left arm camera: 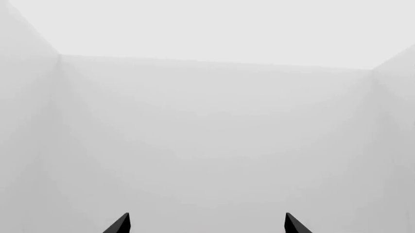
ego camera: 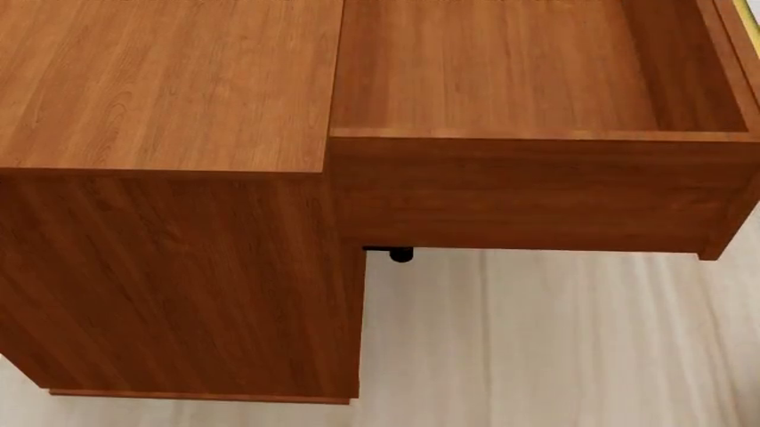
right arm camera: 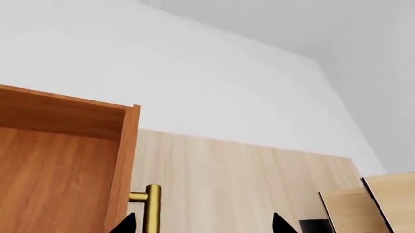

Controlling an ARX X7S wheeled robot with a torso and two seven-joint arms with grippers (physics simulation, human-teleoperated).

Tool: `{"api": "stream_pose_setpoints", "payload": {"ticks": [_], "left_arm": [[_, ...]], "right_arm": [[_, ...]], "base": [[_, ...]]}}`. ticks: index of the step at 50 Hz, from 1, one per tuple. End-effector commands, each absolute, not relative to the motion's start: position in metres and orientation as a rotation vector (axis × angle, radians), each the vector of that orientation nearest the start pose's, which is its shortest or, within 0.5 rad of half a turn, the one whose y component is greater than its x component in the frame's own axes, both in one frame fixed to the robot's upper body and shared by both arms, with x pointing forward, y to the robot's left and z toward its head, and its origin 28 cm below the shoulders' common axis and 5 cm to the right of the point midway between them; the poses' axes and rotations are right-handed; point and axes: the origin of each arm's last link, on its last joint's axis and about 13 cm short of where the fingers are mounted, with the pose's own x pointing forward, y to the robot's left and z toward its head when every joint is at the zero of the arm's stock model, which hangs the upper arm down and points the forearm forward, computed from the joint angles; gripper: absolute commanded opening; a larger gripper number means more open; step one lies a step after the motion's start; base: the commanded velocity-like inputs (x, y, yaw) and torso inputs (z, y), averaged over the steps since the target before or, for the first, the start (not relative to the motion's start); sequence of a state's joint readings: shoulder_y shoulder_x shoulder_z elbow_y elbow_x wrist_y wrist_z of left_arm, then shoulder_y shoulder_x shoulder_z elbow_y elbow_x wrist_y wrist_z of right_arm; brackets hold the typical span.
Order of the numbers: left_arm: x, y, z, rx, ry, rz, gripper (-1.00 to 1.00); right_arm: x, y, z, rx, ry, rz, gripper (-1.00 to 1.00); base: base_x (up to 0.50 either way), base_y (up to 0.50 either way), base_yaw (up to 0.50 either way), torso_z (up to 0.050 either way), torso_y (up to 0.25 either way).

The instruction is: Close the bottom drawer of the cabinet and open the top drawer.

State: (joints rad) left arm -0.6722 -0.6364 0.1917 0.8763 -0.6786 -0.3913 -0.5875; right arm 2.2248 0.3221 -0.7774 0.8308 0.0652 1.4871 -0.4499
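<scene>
The reddish-brown cabinet [ego camera: 178,285] fills the left of the head view. Its top drawer [ego camera: 535,191] is pulled far out to the right, and its bare inside shows. The bottom drawer is hidden beneath it. In the right wrist view a drawer's front panel [right arm camera: 129,160] and brass bar handle [right arm camera: 153,208] show; which tier it is cannot be told. My right gripper [right arm camera: 204,224] is open, with the handle between its fingertips, close to one of them. My left gripper [left arm camera: 207,224] is open on nothing and faces blank white walls. Neither gripper shows clearly in the head view.
Pale plank floor [ego camera: 546,338] lies beside the cabinet. A small black part [ego camera: 398,254] sticks out under the top drawer. A pale wooden rack [right arm camera: 353,204] stands on the floor beyond the handle, with white walls [right arm camera: 227,73] behind.
</scene>
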Motion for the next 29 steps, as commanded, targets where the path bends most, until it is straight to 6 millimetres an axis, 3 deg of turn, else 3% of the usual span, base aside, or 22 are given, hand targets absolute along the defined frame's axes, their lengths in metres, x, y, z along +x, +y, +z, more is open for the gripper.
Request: {"api": "stream_pose_setpoints", "payload": {"ticks": [1, 16, 29], "left_arm": [[0.2, 0.224, 0.28, -0.017, -0.87, -0.108, 1.0], [0.2, 0.224, 0.282, -0.015, -0.876, -0.109, 1.0], [0.199, 0.224, 0.284, -0.017, -0.881, -0.113, 1.0]], "right_arm": [[0.261, -0.208, 0.522, -0.286, 0.249, -0.25, 1.0], [0.231, -0.213, 0.508, -0.259, 0.217, -0.283, 1.0], [0.193, -0.209, 0.494, -0.218, 0.186, -0.333, 1.0]], "base": [[0.0, 0.0, 0.0, 0.0, 0.0], [0.0, 0.0, 0.0, 0.0, 0.0], [0.0, 0.0, 0.0, 0.0, 0.0]]}}
